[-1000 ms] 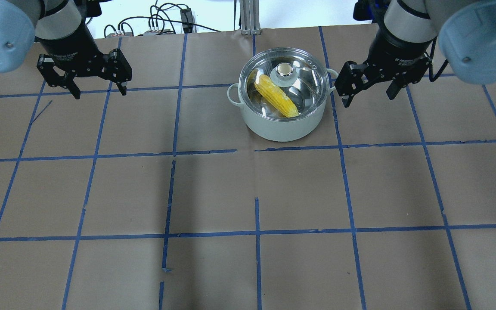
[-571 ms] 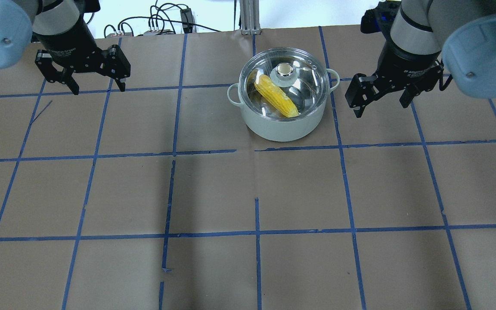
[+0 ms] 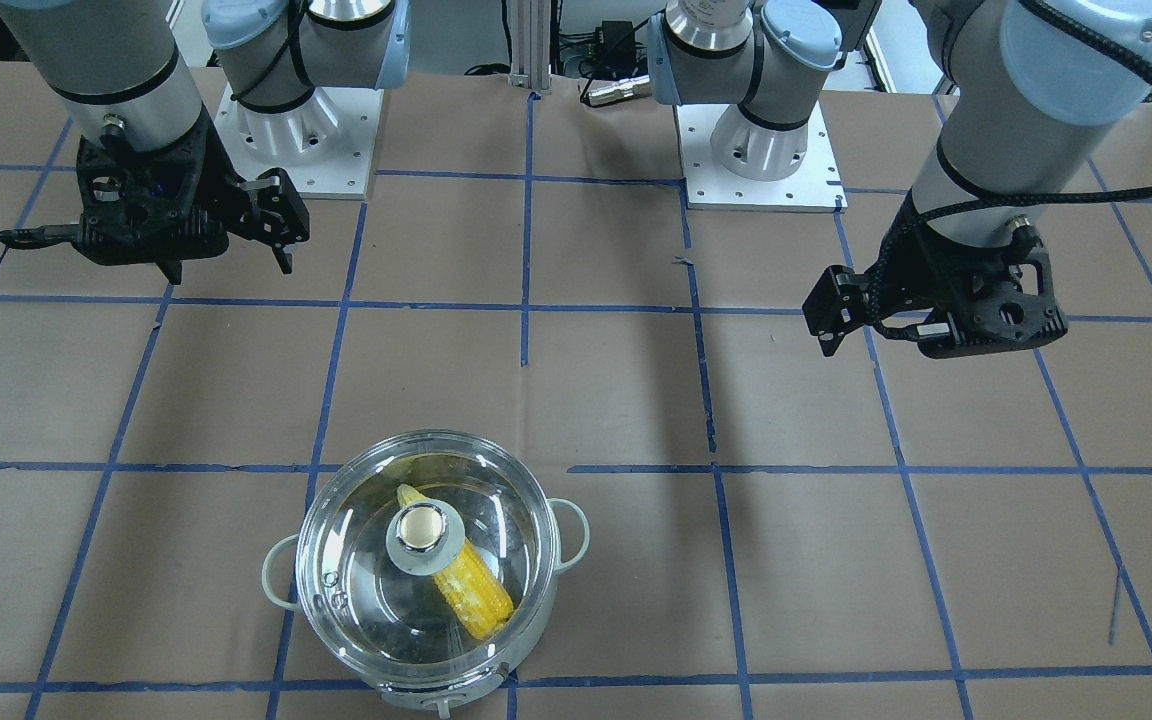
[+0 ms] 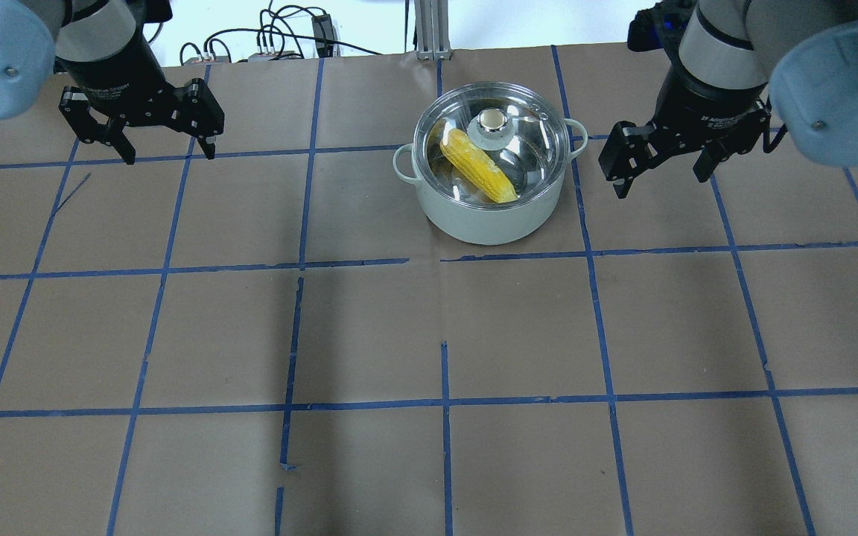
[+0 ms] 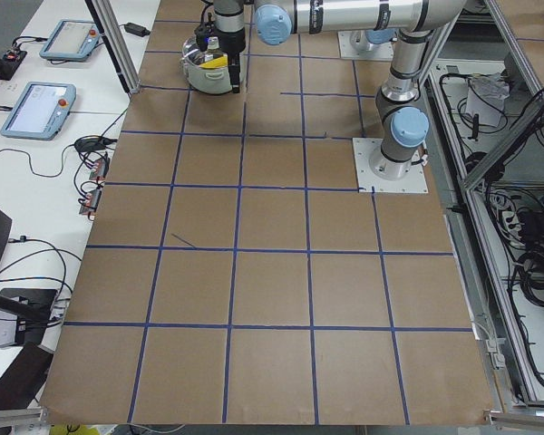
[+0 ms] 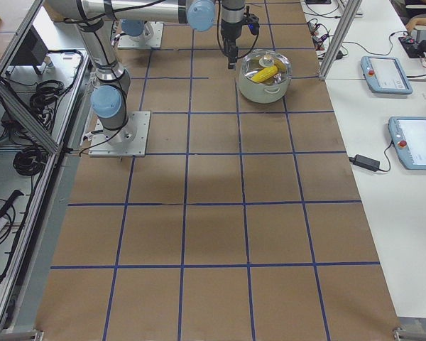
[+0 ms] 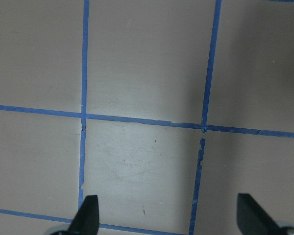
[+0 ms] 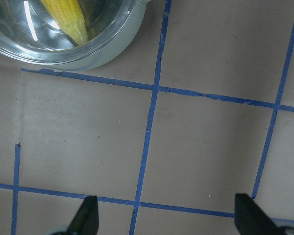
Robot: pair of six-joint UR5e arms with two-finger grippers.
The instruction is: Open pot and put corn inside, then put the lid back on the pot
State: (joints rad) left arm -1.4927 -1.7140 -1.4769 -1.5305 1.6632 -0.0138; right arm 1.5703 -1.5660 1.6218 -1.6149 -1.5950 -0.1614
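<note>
There, lid [image 4: 495, 123] over corn [image 4: 477, 165], cables [image 4: 280, 33] beyond.

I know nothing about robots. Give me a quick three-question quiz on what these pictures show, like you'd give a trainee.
1. Fill in: the left gripper and the right gripper are both ____ (open or shut), holding nothing.
2. True or false: the lid sits on the pot.
3. Where is the corn? A) in the left gripper B) inside the pot C) in the right gripper

Key: 1 open; 2 true; 3 B.
</note>
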